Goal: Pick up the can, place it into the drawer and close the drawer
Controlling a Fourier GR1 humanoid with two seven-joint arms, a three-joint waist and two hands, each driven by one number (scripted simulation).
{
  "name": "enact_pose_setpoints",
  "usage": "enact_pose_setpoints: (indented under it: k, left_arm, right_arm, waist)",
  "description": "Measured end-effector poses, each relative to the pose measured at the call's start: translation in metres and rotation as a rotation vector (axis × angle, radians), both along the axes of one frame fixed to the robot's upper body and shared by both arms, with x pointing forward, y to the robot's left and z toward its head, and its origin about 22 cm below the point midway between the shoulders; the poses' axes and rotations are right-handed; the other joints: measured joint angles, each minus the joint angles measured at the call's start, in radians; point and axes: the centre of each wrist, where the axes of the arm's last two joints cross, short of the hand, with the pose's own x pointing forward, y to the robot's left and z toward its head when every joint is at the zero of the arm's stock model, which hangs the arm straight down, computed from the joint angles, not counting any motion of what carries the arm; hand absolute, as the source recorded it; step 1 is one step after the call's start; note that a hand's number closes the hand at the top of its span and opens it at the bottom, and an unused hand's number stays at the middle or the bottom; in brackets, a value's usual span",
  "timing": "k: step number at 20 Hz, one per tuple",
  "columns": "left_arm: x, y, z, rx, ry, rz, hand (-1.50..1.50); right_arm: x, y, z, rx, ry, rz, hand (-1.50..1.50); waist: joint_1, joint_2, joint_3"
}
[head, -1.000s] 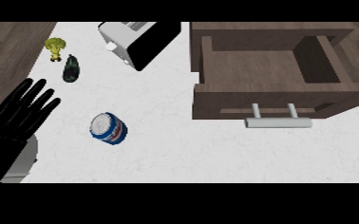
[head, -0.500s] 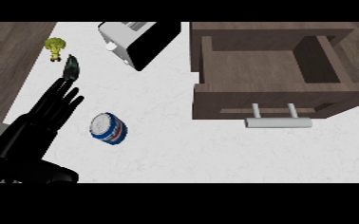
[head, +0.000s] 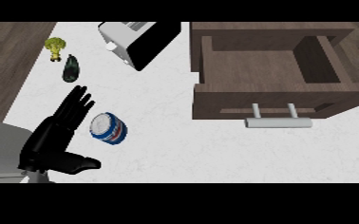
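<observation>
A blue, white and red can [head: 109,128] stands upright on the white counter, left of centre. My left hand [head: 54,135] stands just left of the can with straight fingers pointing away and the thumb spread below it; the hand is open and I cannot tell whether it touches the can. The brown wooden drawer [head: 268,71] is pulled open at the upper right, its inside bare, with a metal handle [head: 278,121] on its front. My right hand does not show.
A toaster [head: 137,42] stands at the top centre-left. A dark eggplant [head: 70,70] and a piece of broccoli [head: 55,47] lie beyond my left hand near the counter's left edge.
My left hand has moved from the left edge rightward and forward, ending close beside the can. The can and drawer have not moved.
</observation>
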Motion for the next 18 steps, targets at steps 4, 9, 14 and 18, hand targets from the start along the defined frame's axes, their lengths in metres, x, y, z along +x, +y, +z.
enact_pose_setpoints:
  k: [4, 9, 14, 18]
  left_arm:
    - [0.004, 0.010, -0.019, 0.007, -0.004, 0.035, -1.50]
    - [0.007, 0.022, -0.042, 0.024, 0.002, 0.077, -1.50]
    - [0.011, 0.028, -0.066, 0.035, 0.027, 0.095, -1.50]
    - [0.009, 0.037, -0.087, 0.033, 0.042, 0.088, -1.50]
  right_arm:
    - [-0.002, 0.000, 0.000, -0.003, 0.001, -0.006, -1.50]
    - [-0.005, -0.004, 0.001, -0.002, 0.007, -0.002, -1.50]
    - [-0.010, -0.003, 0.001, 0.001, 0.004, -0.002, -1.50]
    - [-0.009, -0.003, 0.006, 0.002, 0.003, -0.004, -1.50]
  waist:
    - [0.000, 0.000, 0.000]
    - [0.000, 0.000, 0.000]
    - [-0.001, 0.000, 0.000]
    - [-0.001, 0.000, 0.000]
